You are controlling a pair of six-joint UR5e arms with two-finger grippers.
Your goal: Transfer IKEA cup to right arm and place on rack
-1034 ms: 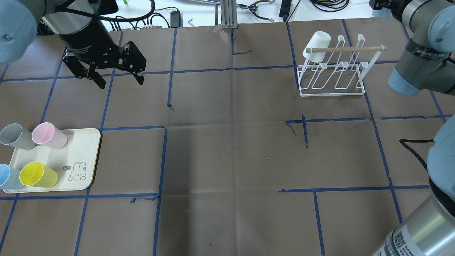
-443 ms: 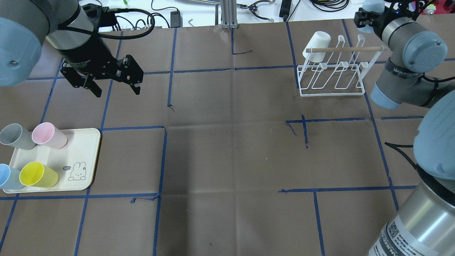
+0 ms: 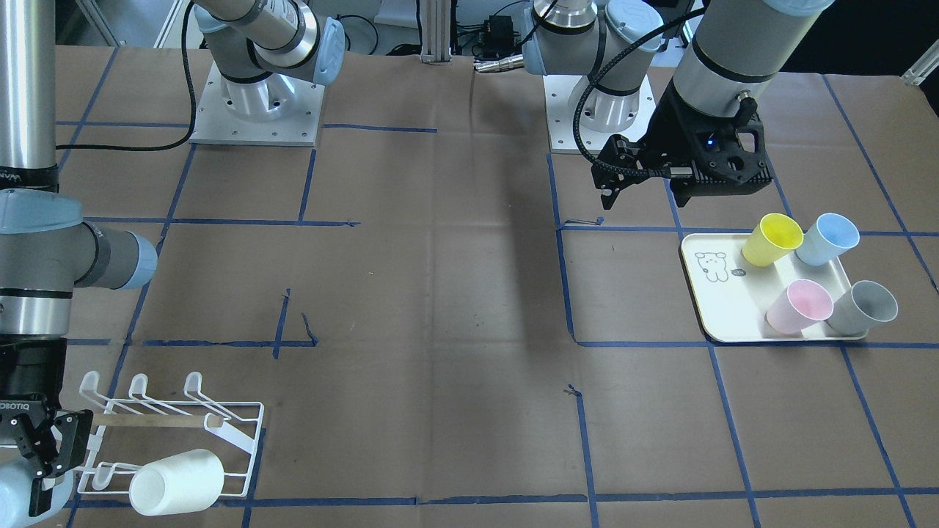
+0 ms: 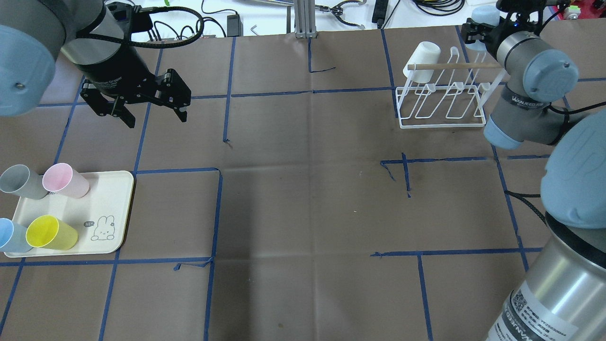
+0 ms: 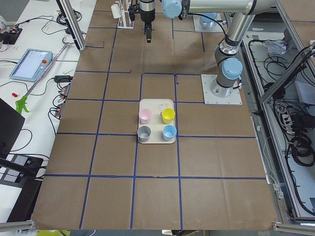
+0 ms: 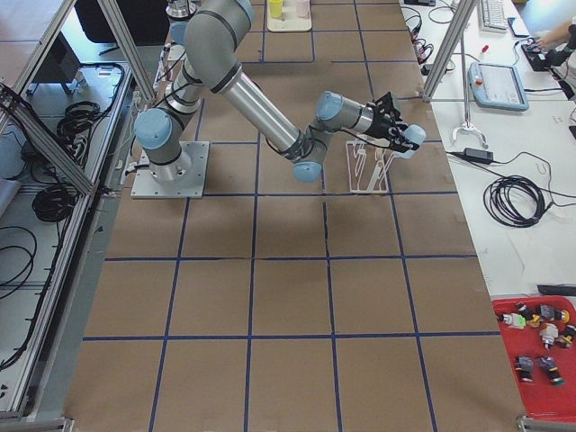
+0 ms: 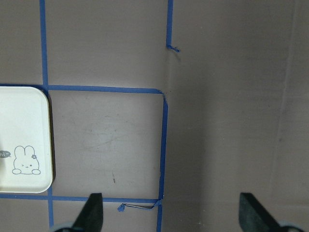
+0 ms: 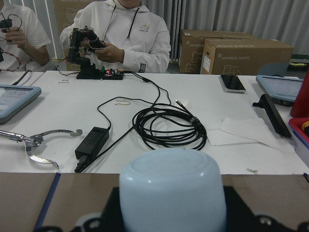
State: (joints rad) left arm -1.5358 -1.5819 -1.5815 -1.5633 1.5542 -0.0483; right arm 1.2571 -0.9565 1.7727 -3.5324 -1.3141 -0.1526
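Note:
My right gripper point(image 4: 473, 31) is shut on a pale blue cup point(image 4: 482, 15) just beyond the far right end of the white wire rack point(image 4: 442, 102). In the right wrist view the cup's base point(image 8: 172, 193) fills the space between the fingers. In the front-facing view this gripper point(image 3: 40, 455) is beside the rack point(image 3: 220, 411). A white cup point(image 4: 421, 59) hangs on the rack's far left prong. My left gripper point(image 4: 151, 111) is open and empty above the table, beyond the tray; its fingertips point(image 7: 94, 208) show wide apart.
A cream tray point(image 4: 111, 213) with a rabbit drawing sits at the near left. It holds a pink cup point(image 4: 64, 180), a grey cup point(image 4: 21, 182), a yellow cup point(image 4: 49, 232) and a blue cup point(image 4: 9, 234). Blue tape lines cross the brown table.
My right arm has swung left, bringing its gripper and the pale blue cup into view by the rack's far right end. My left gripper has shifted slightly nearer and left, staying open.

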